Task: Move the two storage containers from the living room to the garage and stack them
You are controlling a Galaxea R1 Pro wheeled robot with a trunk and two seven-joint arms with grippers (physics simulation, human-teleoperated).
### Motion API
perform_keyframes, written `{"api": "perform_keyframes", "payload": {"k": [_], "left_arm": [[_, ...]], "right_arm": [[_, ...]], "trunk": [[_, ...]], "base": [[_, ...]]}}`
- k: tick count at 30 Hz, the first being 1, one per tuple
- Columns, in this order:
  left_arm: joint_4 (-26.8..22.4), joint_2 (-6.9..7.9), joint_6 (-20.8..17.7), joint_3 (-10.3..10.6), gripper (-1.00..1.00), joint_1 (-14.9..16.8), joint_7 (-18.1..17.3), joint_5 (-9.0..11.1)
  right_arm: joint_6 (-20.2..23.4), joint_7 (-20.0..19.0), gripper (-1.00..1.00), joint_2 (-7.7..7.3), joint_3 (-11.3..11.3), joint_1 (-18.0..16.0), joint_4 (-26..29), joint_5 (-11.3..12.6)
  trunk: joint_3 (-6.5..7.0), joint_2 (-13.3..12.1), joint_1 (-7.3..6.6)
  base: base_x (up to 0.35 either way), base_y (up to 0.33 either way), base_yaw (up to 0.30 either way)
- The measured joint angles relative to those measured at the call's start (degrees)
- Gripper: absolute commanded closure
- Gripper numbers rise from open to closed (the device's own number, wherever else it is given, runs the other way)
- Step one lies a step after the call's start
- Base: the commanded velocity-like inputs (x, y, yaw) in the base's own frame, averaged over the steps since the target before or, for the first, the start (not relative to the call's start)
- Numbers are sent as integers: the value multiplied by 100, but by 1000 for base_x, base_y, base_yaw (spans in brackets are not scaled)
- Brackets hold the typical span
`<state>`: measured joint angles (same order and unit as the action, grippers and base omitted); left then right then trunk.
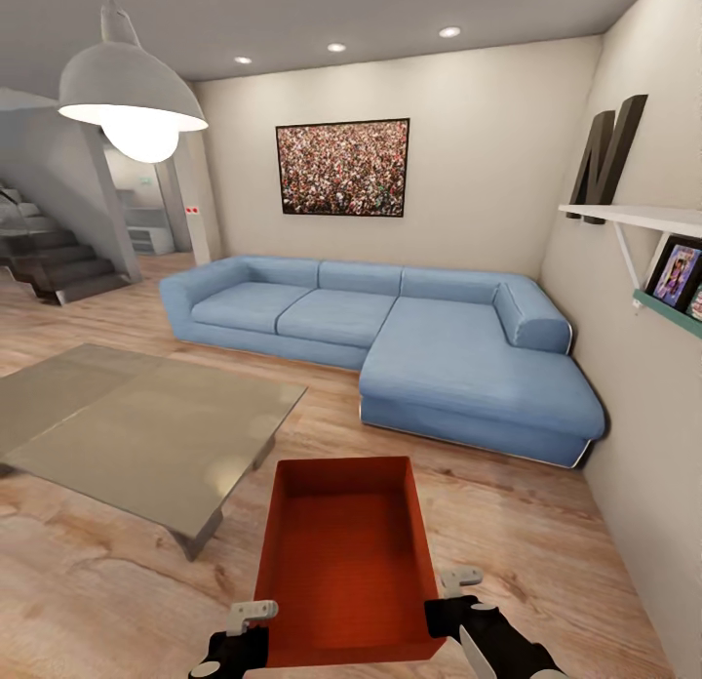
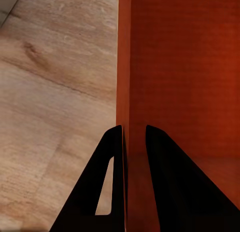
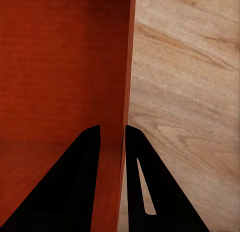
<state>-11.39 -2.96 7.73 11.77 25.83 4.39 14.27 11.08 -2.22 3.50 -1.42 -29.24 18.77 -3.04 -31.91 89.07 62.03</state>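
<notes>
One orange-red storage container (image 1: 346, 562) hangs low in front of me over the living room's wood-plank flooring (image 1: 507, 523), open side up and empty. My left gripper (image 1: 255, 613) is shut on its left wall near the close corner. My right gripper (image 1: 453, 586) is shut on its right wall. In the left wrist view the black fingers (image 2: 112, 192) straddle the thin upright wall (image 2: 124, 67). The right wrist view has the right gripper (image 3: 112, 129) pinching the opposite wall (image 3: 127, 67), with the bottom (image 3: 60, 67) beside it. The garage is out of view.
A grey low table (image 1: 146, 416) stands close at the left. The blue sectional sofa (image 1: 390, 338) runs across the room ahead. A wall with shelves (image 1: 643, 216) is at the right, stairs (image 1: 58, 259) at the far left, and a pendant lamp (image 1: 132, 99) hangs overhead.
</notes>
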Motion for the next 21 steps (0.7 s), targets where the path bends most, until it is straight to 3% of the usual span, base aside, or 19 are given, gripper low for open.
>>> {"api": "perform_keyframes", "payload": {"k": [16,21], "left_arm": [[0,-5,7,1,100,0,5,1],[-1,1,25,-7,100,-1,-3,1]], "right_arm": [[-2,-12,100,-3,16,1,5,-16],[-3,4,100,-1,-29,1,21,4]], "trunk": [[0,0,-1],[0,0,0]], "base": [[-2,0,1],[-5,0,126]]}}
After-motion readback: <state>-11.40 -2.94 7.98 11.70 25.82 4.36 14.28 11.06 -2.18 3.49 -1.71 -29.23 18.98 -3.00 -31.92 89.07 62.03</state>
